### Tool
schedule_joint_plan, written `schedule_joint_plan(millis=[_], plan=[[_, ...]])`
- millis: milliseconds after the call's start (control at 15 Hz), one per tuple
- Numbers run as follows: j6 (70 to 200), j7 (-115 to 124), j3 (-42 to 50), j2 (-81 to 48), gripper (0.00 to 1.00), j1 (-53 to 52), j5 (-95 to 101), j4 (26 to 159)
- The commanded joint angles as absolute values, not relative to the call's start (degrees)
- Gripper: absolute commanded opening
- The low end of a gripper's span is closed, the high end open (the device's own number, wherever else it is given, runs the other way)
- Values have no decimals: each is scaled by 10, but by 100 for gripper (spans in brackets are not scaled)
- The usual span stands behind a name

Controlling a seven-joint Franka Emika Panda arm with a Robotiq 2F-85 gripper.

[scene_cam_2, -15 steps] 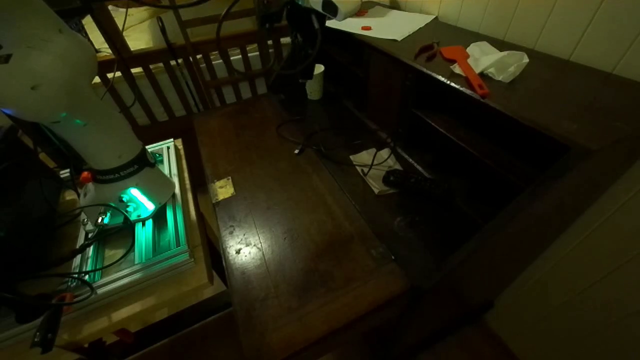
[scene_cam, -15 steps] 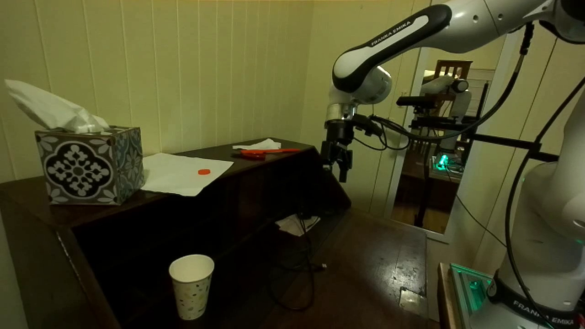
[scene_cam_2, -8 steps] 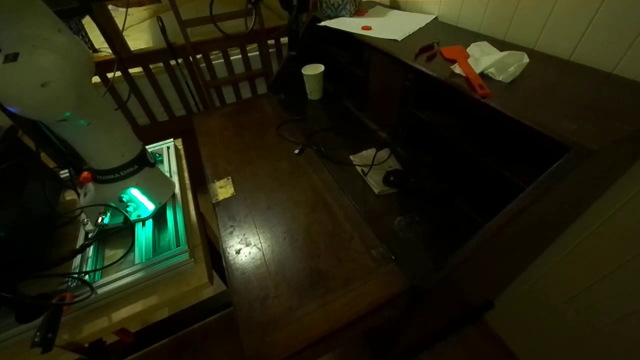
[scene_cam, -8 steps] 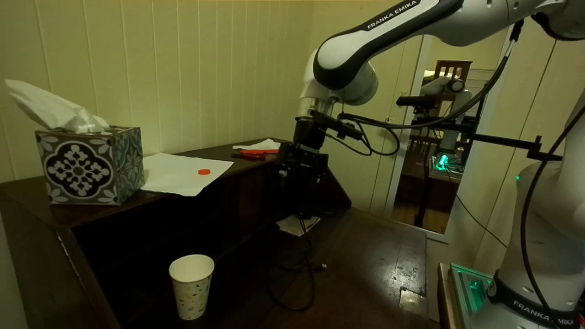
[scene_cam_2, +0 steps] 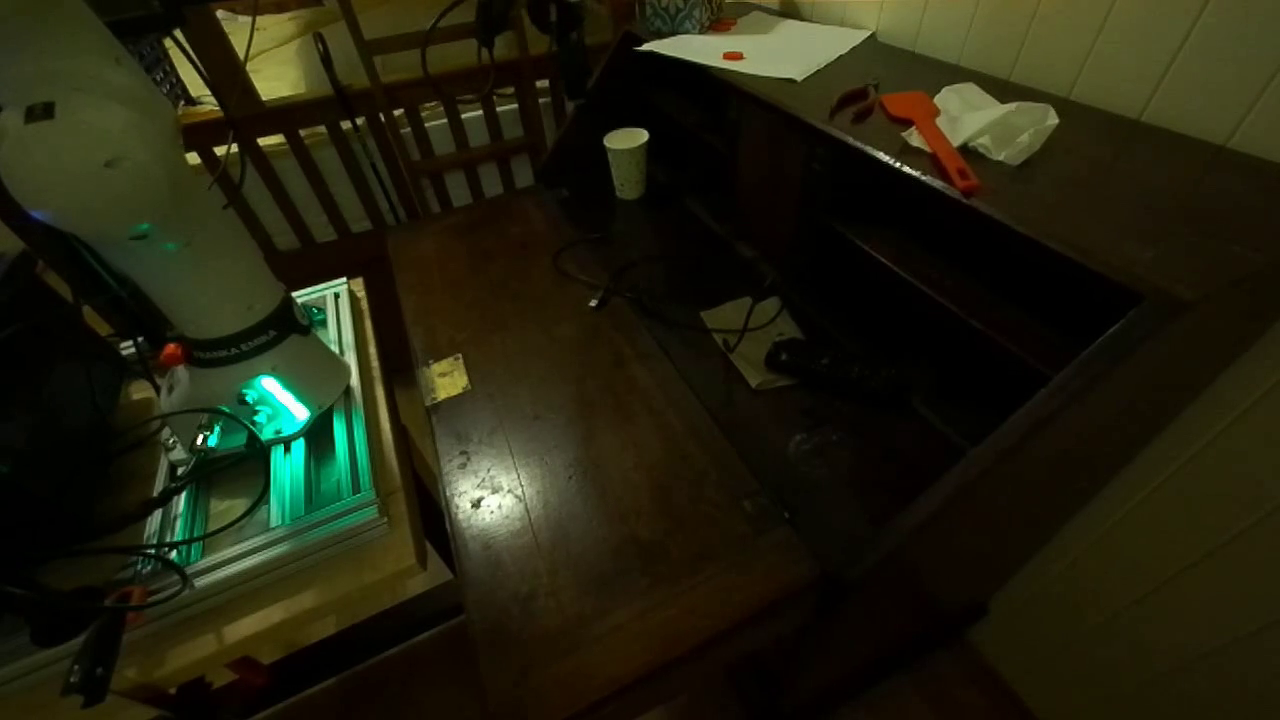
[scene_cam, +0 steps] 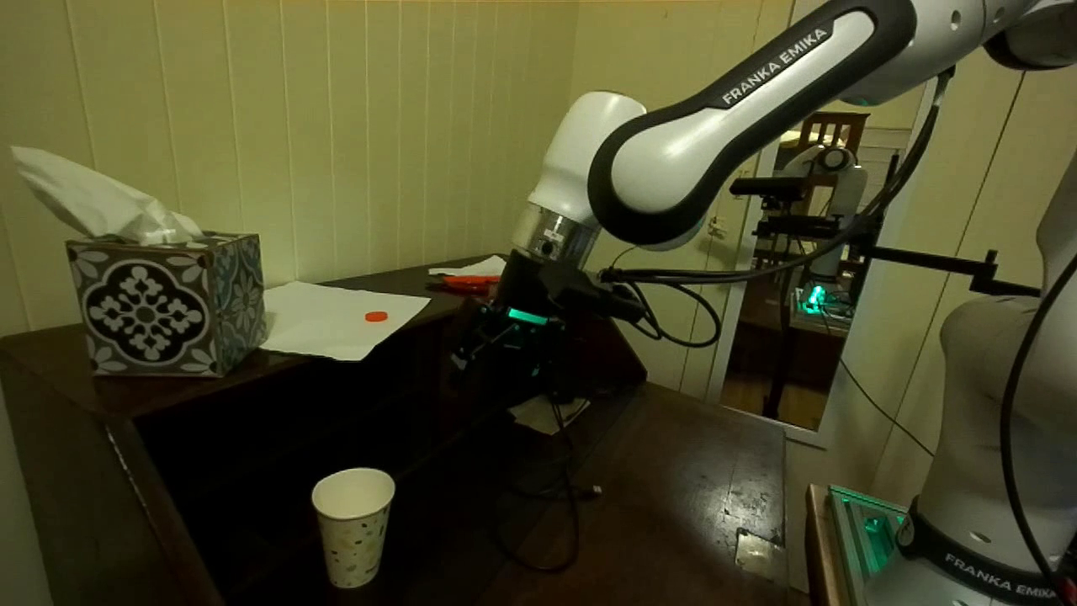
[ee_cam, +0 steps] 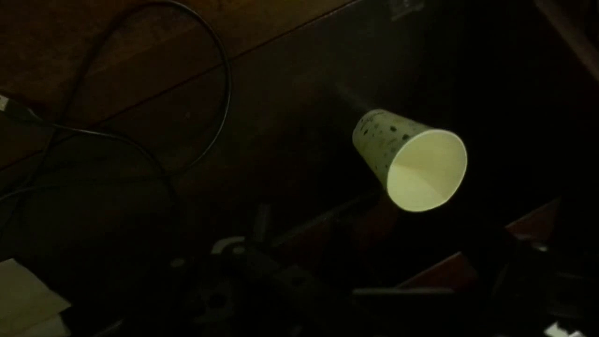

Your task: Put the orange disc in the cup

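The orange disc lies flat on a white paper sheet on the raised desk top. It also shows in the other exterior picture. The white paper cup stands upright on the lower desk surface, and it shows there too. In the wrist view the cup's mouth faces the camera and looks empty. My gripper hangs tilted in front of the desk's dark shelves, right of the disc and apart from both disc and cup. Its fingers look spread with nothing between them; in the wrist view they are very dark.
A patterned tissue box stands left of the paper sheet. A red-orange scraper and crumpled tissue lie on the raised top. Another small red piece lies near the box. A black cable crosses the lower desk.
My gripper has moved left and lower in an exterior view and tilted. The arm no longer covers part of the cup and the tissue box. The disc and cup have not moved.
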State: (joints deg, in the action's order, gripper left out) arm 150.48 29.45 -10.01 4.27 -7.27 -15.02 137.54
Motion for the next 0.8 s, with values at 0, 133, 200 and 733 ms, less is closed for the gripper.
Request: schedule_joint_plan(millis=[0, 133, 200, 733], plan=[[1504, 288, -99, 43, 100, -78, -150, 1378], [1504, 281, -99, 43, 100, -78, -149, 1379], [1504, 279, -98, 43, 100, -77, -149, 1379], [1525, 293, -103, 35, 100, -76, -106, 1345]])
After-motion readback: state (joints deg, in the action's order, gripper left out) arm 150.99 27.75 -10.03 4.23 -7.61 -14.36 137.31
